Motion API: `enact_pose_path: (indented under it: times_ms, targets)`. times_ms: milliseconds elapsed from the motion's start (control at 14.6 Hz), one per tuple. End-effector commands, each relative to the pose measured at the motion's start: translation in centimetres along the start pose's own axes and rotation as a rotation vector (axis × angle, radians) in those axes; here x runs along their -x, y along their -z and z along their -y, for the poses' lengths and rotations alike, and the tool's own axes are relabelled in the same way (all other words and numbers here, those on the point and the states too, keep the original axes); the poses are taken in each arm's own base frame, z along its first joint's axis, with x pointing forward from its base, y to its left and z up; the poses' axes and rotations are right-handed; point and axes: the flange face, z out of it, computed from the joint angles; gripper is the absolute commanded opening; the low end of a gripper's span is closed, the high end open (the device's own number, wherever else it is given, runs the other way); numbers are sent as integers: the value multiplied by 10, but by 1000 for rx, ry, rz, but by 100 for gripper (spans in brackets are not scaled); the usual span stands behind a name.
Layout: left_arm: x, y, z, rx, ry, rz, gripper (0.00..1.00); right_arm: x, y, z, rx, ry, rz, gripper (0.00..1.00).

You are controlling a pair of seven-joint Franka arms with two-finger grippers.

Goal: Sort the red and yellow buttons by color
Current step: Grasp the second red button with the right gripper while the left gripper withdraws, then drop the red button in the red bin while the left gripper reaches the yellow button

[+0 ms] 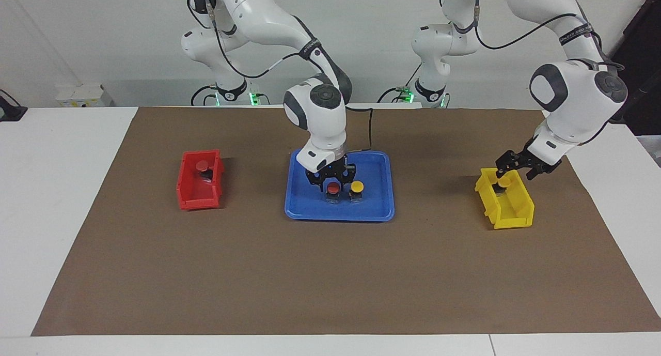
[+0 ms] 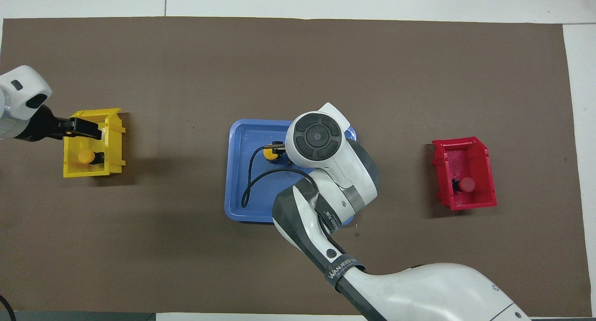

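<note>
**Two arms at work over the tray and the yellow bin**

The right gripper (image 1: 333, 179) is standing low in the blue tray (image 1: 379, 211), its fingers spread on either side of a red button (image 1: 333, 188) that is resting on the tray floor; whether the fingertips are pressing on its black body cannot be told. A yellow button (image 1: 357, 187) is sitting just beside that red one in the same tray; in the overhead view it (image 2: 270, 153) is peeking out beside the right arm's wrist, which is covering the red button there. The left gripper (image 1: 516, 166) is hanging over the yellow bin (image 1: 511, 216), fingers apart, above a second yellow button (image 1: 504, 181) that is lying inside the bin (image 2: 114, 144) at its end nearer the robots (image 2: 85, 156). Toward the right arm's end of the table, the red bin (image 1: 192, 198) is holding another red button (image 1: 202, 166), likewise seen inside it from overhead (image 2: 466, 185). All are lying on a brown mat (image 1: 330, 273).
</note>
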Motion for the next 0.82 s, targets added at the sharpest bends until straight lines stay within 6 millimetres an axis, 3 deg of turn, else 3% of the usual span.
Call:
enact_pose_path:
  times_ms: [0, 137, 206, 343, 480, 618, 755]
  targets:
    - [-14, 4, -107, -55, 43, -1, 100, 5, 7, -2, -9, -3, -6, 34]
    - [-7, 2, -151, -54, 55, -12, 100, -8, 24, -5, -4, -11, -2, 25]
    - [-4, 2, -165, -50, 51, -15, 100, -22, 43, -15, 7, -26, 8, 24]
    - [0, 4, -198, -31, 76, -59, 100, -56, 96, -73, 38, -10, 46, 24]
    - [3, -9, -248, -23, 106, -81, 100, -65, 135, -144, 50, 27, 74, 24]
    - [7, -42, -313, -39, 159, -73, 100, -53, 146, -214, 68, 61, 145, 24]
    - [7, -60, -334, -43, 158, -71, 100, -44, 138, -278, 62, 100, 174, 24]
